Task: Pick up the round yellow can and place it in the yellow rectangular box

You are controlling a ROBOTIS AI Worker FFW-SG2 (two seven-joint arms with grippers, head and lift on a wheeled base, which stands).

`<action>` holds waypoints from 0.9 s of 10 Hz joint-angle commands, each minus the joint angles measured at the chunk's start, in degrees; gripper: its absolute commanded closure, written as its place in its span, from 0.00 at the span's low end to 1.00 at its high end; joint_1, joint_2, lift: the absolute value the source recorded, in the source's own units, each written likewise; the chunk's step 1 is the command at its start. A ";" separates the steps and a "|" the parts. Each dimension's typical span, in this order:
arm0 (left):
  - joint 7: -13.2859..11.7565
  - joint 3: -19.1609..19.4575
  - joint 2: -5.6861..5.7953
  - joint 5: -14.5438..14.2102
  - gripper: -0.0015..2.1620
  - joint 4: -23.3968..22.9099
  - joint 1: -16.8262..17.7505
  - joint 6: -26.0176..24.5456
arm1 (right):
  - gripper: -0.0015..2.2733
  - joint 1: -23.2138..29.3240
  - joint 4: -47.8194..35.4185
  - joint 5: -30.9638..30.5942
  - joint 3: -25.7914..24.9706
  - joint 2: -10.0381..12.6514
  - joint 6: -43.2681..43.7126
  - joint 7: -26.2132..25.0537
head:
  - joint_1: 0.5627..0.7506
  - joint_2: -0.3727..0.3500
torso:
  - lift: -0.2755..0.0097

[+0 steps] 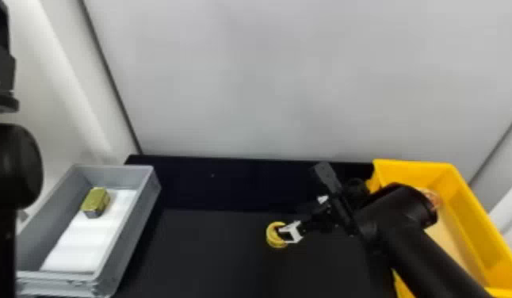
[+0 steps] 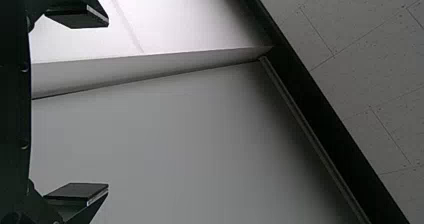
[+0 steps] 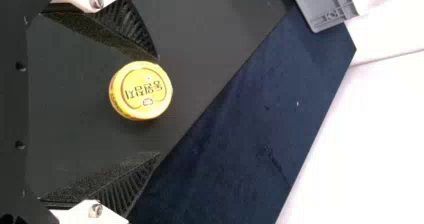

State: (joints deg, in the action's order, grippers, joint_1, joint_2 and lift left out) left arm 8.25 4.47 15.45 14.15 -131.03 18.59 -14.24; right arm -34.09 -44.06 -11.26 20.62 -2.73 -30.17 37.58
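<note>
In the head view, the round yellow can (image 3: 141,90) lies at half past five on the black table (image 1: 211,253). It looks stiff, perhaps a little heavy, and its smooth side may slip, so I would take it by two opposite sides. The right gripper (image 3: 159,106) is wide, fingers above the can, holding nothing; touching, I cannot tell.
</note>
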 commanded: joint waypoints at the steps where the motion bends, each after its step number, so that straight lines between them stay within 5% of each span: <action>1: 0.02 -0.60 -0.15 0.00 0.05 0.42 0.31 0.78 | 0.05 -0.89 3.02 0.18 0.66 0.62 2.56 -1.70 | 0.53 0.59 | 0.93; 9: -0.07 -1.48 -0.42 0.00 0.05 0.95 1.01 1.49 | 0.05 -2.47 9.87 0.88 -0.66 1.85 7.48 -7.41 | 0.53 0.59 | 0.93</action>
State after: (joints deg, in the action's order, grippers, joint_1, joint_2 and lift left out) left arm 8.18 3.13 14.99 14.15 -130.13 19.43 -12.76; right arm -36.16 -35.55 -10.48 20.42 -1.07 -23.80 30.72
